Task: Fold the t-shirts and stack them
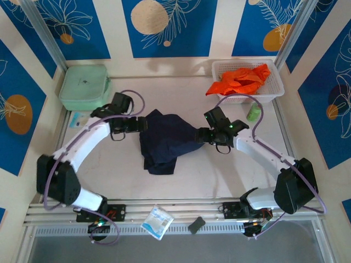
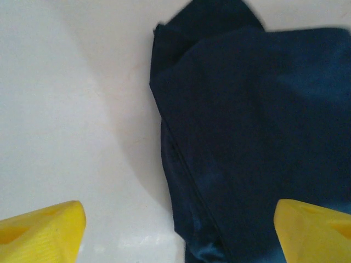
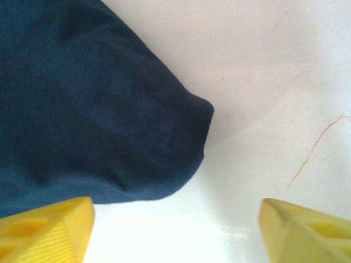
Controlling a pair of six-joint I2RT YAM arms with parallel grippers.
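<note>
A dark navy t-shirt lies crumpled in the middle of the white table, between the two grippers. My left gripper hovers at its left edge with its yellow fingers wide apart; the navy cloth lies under the right finger and nothing is gripped. My right gripper sits at the shirt's right end, open, with a rounded fold of the cloth lying just ahead of its left finger, not held. An orange t-shirt is bunched in the white basket.
A pale green zipped case lies at the back left. A small green object stands just in front of the basket. A plastic packet and a dark block rest on the front rail.
</note>
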